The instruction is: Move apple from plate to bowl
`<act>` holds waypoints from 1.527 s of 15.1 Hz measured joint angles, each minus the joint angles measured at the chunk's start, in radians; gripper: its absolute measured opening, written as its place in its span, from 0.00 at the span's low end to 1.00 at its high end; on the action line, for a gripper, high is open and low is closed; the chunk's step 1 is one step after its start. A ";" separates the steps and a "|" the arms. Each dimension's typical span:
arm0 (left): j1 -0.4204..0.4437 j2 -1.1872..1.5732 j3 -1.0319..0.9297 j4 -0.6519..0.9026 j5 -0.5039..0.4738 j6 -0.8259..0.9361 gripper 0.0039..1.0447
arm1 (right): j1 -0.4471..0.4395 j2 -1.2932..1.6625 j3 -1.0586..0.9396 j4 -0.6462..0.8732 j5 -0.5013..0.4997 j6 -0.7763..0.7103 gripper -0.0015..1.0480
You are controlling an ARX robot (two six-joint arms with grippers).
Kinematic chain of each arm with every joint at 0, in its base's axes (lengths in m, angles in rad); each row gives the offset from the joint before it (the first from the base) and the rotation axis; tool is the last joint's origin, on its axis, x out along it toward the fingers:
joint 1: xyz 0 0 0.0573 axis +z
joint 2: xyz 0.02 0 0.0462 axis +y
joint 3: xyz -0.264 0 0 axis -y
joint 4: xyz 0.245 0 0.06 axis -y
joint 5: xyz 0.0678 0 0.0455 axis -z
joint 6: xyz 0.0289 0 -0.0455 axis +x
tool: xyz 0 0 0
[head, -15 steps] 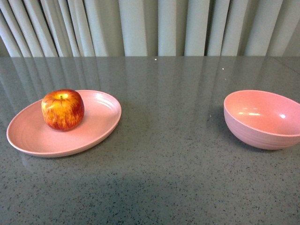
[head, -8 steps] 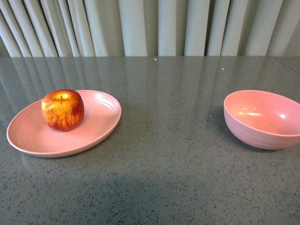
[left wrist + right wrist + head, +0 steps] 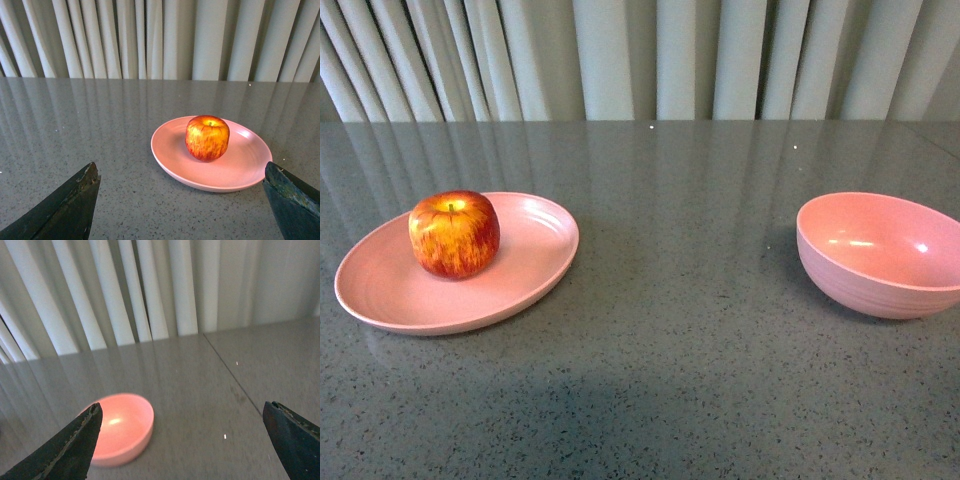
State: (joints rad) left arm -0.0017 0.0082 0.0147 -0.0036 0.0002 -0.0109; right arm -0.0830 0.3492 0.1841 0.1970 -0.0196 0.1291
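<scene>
Apple (image 3: 454,234) sits upright, stem up, on the plate (image 3: 525,285), toward its far left part. You find the plate on the left of the tabletop (image 3: 680,360). Bowl (image 3: 880,255) stands on the right, well apart from the plate. Its smooth pink inside faces partly your way, and its right edge runs out of the front view.

The stretch between plate and bowl is bare grey speckled tabletop. A pale pleated curtain (image 3: 640,60) hangs along the far edge. A thin seam (image 3: 227,372) crosses the tabletop off to one side of the bowl; you see it in the right wrist view.

Left end effector (image 3: 181,169): fingers (image 3: 70,210) spread wide, gripping nothing, low over the tabletop and short of the plate. Apple and plate show farther off between the fingers.

Right end effector (image 3: 181,409): also spread wide and holding nothing. It sits back from the bowl, which shows closer to one finger (image 3: 70,450) than to the other.

Against the front views from a second and half a second ago, you get no change. Apple, plate and bowl lie exactly where they lay.
</scene>
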 joint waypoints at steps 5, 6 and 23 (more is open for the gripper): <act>0.000 0.000 0.000 0.000 0.000 0.000 0.94 | 0.000 0.694 0.417 0.139 -0.108 -0.064 0.94; 0.000 0.000 0.000 0.000 0.000 0.000 0.94 | 0.013 0.819 0.510 0.081 -0.108 -0.082 0.94; 0.000 0.000 0.000 0.000 0.000 0.000 0.94 | 0.109 1.421 0.795 -0.197 -0.054 -0.046 0.35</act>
State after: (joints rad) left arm -0.0021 0.0082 0.0147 -0.0036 0.0002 -0.0109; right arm 0.0261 1.7706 0.9794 -0.0002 -0.0738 0.0830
